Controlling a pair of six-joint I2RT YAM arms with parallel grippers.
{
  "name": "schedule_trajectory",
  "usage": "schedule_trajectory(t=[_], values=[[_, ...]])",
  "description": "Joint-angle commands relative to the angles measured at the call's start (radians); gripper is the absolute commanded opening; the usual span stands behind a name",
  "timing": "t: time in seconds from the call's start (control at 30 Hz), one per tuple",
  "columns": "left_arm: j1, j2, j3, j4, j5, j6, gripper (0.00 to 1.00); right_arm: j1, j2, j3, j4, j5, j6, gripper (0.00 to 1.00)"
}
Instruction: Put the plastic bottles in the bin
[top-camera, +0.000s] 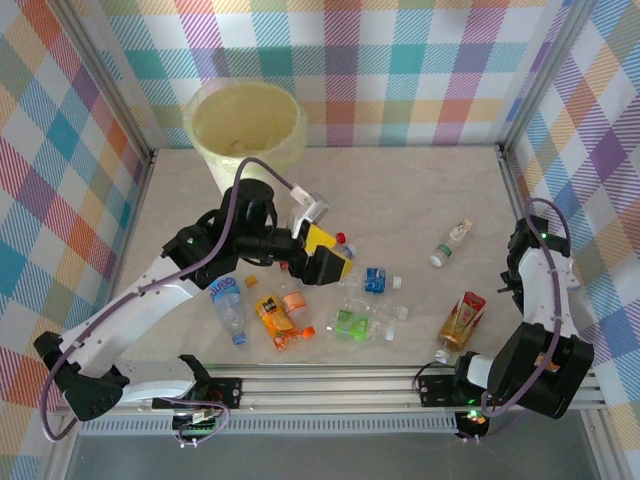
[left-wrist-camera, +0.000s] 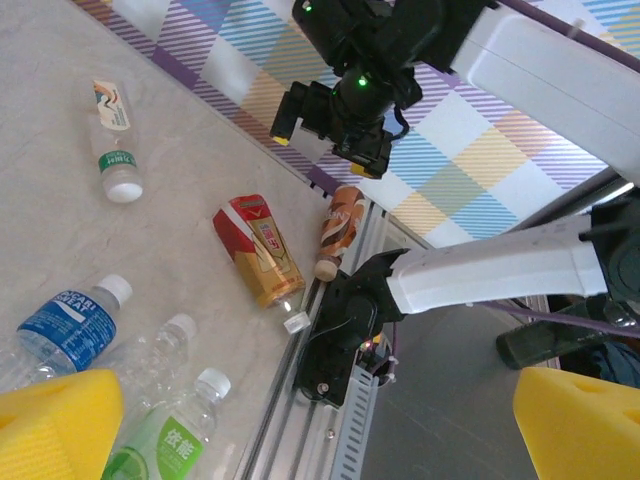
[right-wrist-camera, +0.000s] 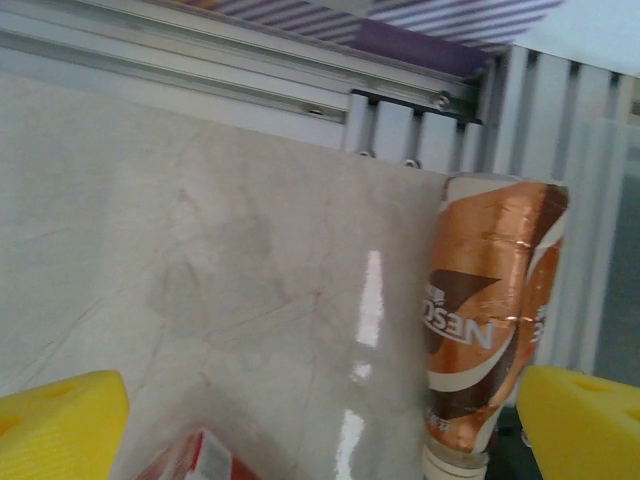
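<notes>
The pale-yellow bin (top-camera: 245, 128) stands at the back left of the table. Several plastic bottles lie near the front: a blue-labelled one (top-camera: 375, 280), a green-labelled one (top-camera: 352, 323), an orange one (top-camera: 272, 320), a red-and-gold one (top-camera: 463, 318) and a white one with a green band (top-camera: 452, 243). My left gripper (top-camera: 330, 255) hovers open over the cluster, its yellow pads (left-wrist-camera: 55, 425) wide apart with nothing between them. My right gripper (right-wrist-camera: 320, 430) is open low over the table, beside a brown-labelled bottle (right-wrist-camera: 490, 310) lying by the front rail.
The right arm (top-camera: 540, 300) is folded up at the right edge. A metal rail (top-camera: 330, 385) runs along the front edge and checked walls close in the other three sides. A white cap (left-wrist-camera: 295, 321) is on the red-and-gold bottle (left-wrist-camera: 260, 250).
</notes>
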Motion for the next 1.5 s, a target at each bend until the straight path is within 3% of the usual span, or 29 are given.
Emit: schedule_trajectory(t=[0.0,0.23,0.7,1.03,1.47], values=[[-0.016,-0.037,-0.02,0.023,0.012,0.018,1.0,-0.026,0.016,0.007,-0.06,0.022,0.041,1.0],[-0.015,-0.065,-0.033,0.03,0.014,0.016,1.0,-0.038,0.083,0.003,-0.122,0.088,0.054,1.0],[-0.015,-0.094,-0.055,0.029,0.006,0.014,1.0,-0.081,0.132,-0.082,-0.023,0.077,0.013,1.0],[-0.015,-0.085,-0.057,0.026,0.004,0.014,1.0,-0.182,0.069,-0.17,0.11,0.004,-0.056,1.0],[-0.015,-0.072,-0.055,0.029,0.003,0.012,1.0,-0.315,0.061,-0.182,0.15,-0.03,-0.107,1.0]])
